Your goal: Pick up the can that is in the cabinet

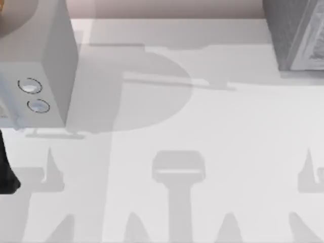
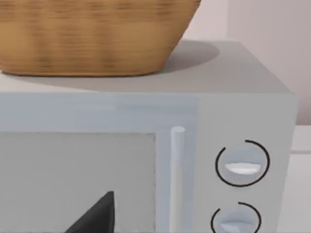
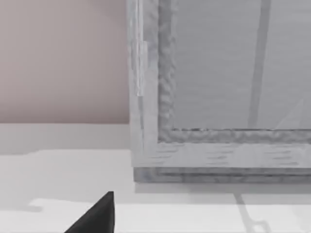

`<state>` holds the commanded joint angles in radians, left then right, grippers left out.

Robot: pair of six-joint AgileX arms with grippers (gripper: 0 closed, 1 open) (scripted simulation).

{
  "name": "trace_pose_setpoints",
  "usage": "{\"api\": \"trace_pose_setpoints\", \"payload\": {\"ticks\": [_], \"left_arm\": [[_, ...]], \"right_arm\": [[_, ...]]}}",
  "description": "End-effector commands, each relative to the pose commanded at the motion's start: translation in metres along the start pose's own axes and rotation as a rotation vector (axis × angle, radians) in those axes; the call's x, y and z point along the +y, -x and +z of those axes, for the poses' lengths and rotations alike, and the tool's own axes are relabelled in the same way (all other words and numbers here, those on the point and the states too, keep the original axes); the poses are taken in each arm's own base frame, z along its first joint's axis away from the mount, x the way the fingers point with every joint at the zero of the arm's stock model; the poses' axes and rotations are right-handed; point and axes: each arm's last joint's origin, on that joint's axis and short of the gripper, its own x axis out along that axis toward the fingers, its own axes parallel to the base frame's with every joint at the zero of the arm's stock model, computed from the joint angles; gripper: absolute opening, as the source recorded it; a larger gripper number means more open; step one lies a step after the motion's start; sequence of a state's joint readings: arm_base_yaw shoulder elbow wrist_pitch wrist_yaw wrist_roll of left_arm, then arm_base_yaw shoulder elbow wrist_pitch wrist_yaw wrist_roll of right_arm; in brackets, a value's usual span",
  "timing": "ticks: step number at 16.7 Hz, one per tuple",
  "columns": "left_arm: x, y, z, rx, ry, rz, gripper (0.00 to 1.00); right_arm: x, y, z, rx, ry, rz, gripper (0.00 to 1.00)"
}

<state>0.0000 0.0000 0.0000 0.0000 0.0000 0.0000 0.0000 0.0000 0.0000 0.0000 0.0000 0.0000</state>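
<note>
The grey cabinet [image 1: 298, 35] stands at the table's far right corner. In the right wrist view its glass-fronted door [image 3: 218, 73] is closed, and the can is hidden. A dark tip of my right gripper [image 3: 97, 218] shows low in that view, a short way in front of the cabinet's left corner. My left gripper [image 2: 97, 218] faces the door of a microwave, and a black part of the left arm [image 1: 6, 167] shows at the table's left edge.
A pale grey microwave [image 1: 38, 66] with two round dials [image 2: 242, 164] stands at the far left. A woven basket [image 2: 92, 34] rests on top of it. The white table [image 1: 177, 121] stretches between microwave and cabinet, with a pink wall behind.
</note>
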Motion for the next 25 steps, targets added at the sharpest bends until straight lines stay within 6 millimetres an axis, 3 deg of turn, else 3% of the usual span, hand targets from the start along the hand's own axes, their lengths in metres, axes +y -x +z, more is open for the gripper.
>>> {"api": "trace_pose_setpoints", "payload": {"ticks": [4, 7, 9, 12, 18, 21, 25], "left_arm": [[0.0, 0.0, 0.0, 0.0, 0.0, 0.0, 1.0], [0.0, 0.0, 0.0, 0.0, 0.0, 0.0, 1.0], [0.0, 0.0, 0.0, 0.0, 0.0, 0.0, 1.0], [0.0, 0.0, 0.0, 0.0, 0.0, 0.0, 1.0], [0.0, 0.0, 0.0, 0.0, 0.0, 0.0, 1.0], [0.0, 0.0, 0.0, 0.0, 0.0, 0.0, 1.0], [0.0, 0.0, 0.0, 0.0, 0.0, 0.0, 1.0]], "right_arm": [[0.0, 0.0, 0.008, 0.008, 0.0, 0.001, 1.0], [0.002, -0.002, 0.038, 0.038, -0.001, 0.001, 1.0], [0.004, -0.008, 0.072, 0.058, 0.001, 0.0, 1.0], [0.008, -0.024, 0.139, 0.067, 0.005, -0.002, 1.0], [0.024, -0.083, 0.273, 0.037, 0.009, -0.003, 1.0], [0.035, -0.115, 0.317, 0.017, 0.006, -0.003, 1.0], [0.046, -0.145, 0.344, 0.006, 0.002, -0.002, 1.0]]}}
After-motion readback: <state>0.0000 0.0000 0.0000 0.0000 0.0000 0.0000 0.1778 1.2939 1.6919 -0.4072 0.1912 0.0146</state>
